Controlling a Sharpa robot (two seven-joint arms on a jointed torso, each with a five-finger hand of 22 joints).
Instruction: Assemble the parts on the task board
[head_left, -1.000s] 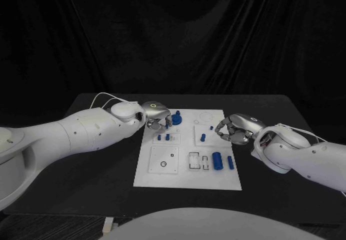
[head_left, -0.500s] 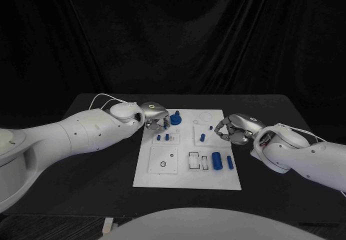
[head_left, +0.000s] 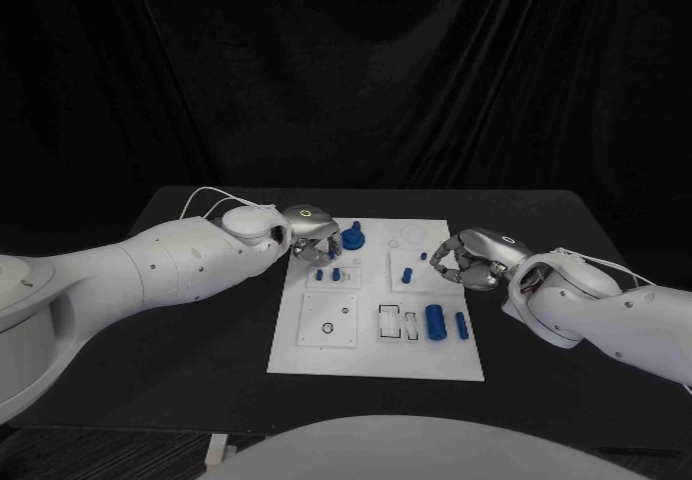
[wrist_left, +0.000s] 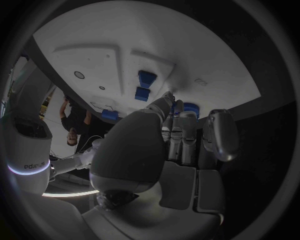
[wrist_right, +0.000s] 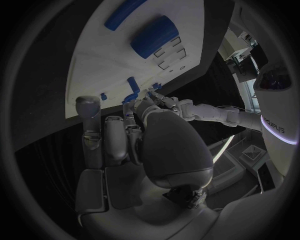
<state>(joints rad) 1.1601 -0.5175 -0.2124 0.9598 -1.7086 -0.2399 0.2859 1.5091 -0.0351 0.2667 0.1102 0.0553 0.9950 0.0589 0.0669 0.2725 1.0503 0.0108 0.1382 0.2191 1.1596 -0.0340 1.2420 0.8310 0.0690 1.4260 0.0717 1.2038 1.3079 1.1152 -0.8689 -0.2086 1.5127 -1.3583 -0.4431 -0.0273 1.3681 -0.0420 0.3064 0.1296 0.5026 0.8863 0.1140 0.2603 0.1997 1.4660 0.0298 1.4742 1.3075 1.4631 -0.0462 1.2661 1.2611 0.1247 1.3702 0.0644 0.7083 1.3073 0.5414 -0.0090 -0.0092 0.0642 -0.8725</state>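
The black table (head_left: 173, 330) carries the white task board (head_left: 378, 350) at its middle, and everything else is placed here against that board; the left arm (head_left: 144, 265) comes in over the table on the board's left side and its hand (head_left: 313, 238) hangs over the board's far left corner, fingers curled downward close beside a round blue part (head_left: 353, 239) that stands there, though whether the fingers actually grip anything cannot be told from the head view; in the left wrist view the same hand (wrist_left: 181, 145) shows its fingers (wrist_left: 219, 132) drawn in together with the board (wrist_left: 125, 45) beyond them; the right arm (head_left: 606, 310) lies along the board's right side, and its hand (head_left: 464, 262) hovers at the board's right edge with the fingers curled inward, nothing visible between them; a large blue cylinder (head_left: 436, 322) lies flat in the board's near right area, with a slimmer blue rod (head_left: 460, 323) just beside it toward the right edge; small blue pegs (head_left: 327, 273) stand in the board's left half under the left hand, and a small blue piece (head_left: 407, 273) stands in the board's far right part, close to the right hand's fingertips.
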